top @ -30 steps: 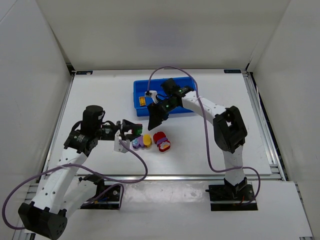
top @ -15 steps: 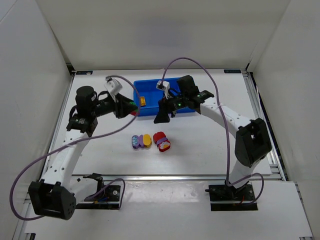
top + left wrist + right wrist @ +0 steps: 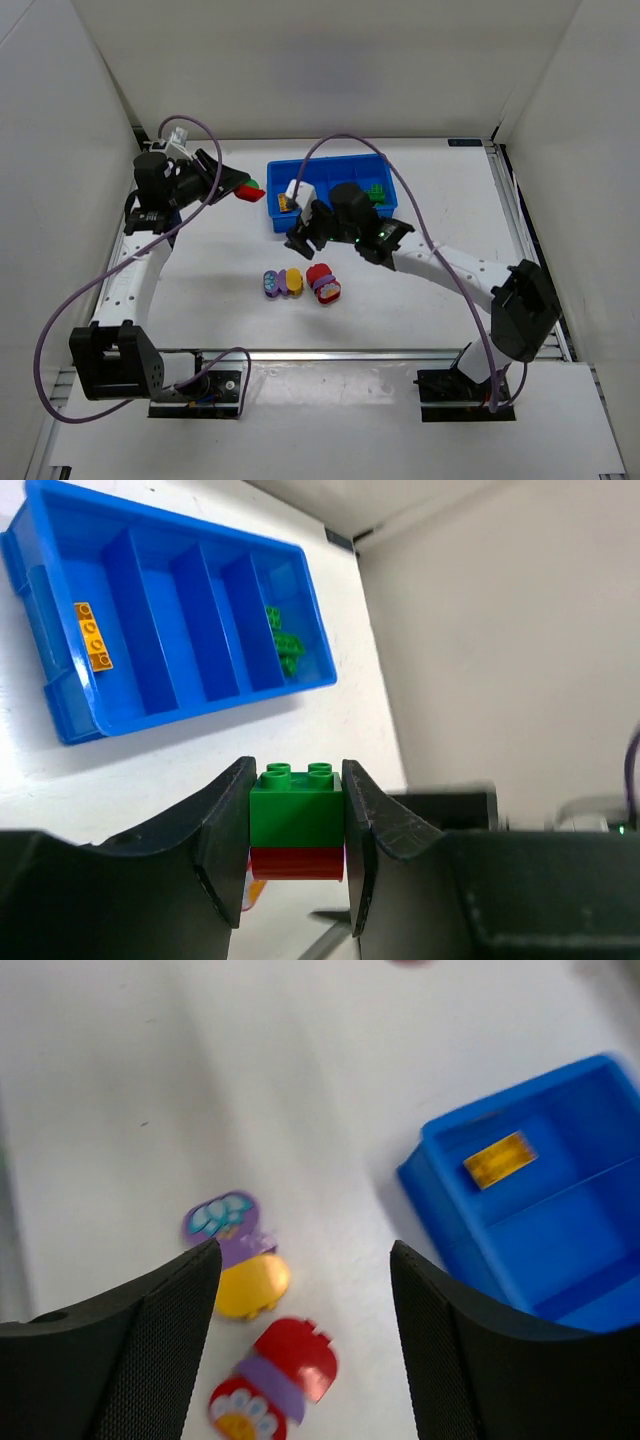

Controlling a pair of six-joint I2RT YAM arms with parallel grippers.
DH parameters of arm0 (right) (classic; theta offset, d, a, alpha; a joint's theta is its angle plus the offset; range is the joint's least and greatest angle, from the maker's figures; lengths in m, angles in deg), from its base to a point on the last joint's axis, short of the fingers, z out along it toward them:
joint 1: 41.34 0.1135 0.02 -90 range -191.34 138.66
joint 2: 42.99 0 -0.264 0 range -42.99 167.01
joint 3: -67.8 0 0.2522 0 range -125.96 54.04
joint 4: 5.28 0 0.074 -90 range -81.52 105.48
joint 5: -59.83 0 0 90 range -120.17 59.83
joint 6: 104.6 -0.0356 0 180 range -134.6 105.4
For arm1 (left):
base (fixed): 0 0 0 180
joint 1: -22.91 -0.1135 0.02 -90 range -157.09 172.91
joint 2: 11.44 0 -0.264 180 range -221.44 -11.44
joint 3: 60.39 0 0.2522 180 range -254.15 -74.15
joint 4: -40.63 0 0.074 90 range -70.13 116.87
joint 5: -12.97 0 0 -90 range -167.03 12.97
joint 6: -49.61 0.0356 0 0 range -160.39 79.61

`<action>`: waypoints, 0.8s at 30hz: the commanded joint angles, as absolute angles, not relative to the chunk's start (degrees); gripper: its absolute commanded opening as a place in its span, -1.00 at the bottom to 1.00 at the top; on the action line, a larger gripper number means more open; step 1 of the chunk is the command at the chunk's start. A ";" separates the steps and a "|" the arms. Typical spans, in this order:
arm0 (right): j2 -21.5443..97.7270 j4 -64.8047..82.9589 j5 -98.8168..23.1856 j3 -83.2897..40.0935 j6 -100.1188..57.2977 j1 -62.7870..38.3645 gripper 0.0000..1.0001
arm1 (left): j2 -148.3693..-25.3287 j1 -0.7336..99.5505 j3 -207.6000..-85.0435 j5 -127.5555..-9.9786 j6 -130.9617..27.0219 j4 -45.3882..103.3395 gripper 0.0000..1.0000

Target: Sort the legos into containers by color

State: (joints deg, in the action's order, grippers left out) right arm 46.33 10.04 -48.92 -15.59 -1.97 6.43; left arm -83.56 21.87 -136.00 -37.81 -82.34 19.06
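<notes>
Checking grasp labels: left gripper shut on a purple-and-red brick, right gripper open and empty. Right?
Not quite. The left wrist view shows the left gripper shut on a green-on-red brick, not purple-and-red. The right gripper is open and empty, as you said.

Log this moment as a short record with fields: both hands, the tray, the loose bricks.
left hand: shut on a green-over-red brick, beside the tray's yellow-orange end
right hand: open, empty, above the table near the loose bricks
blue tray: four compartments; one end holds a yellow-orange brick, the other end green bricks; nothing shows in the middle two
loose bricks: purple-and-yellow group beside red-and-purple group, on the table
</notes>
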 commanded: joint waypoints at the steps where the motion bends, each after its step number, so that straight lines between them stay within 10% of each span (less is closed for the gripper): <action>1: 45.42 -2.57 -26.55 -14.26 7.80 11.48 0.43 | -83.78 21.41 -138.66 -41.60 -92.14 16.94 -0.80; 8: 54.37 -22.34 -5.87 -17.85 14.91 16.93 0.30 | -84.92 20.80 -138.93 -42.75 -99.62 13.61 -0.80; 24: 59.40 -36.78 -8.81 -19.27 24.08 20.62 0.34 | -84.04 19.31 -134.63 -43.37 -108.86 15.53 -0.80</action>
State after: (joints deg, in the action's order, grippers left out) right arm 59.60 -30.26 -9.16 -16.90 22.57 19.65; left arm -86.01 19.88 -135.52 -42.55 -107.26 14.88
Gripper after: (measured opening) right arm 0.668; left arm 0.470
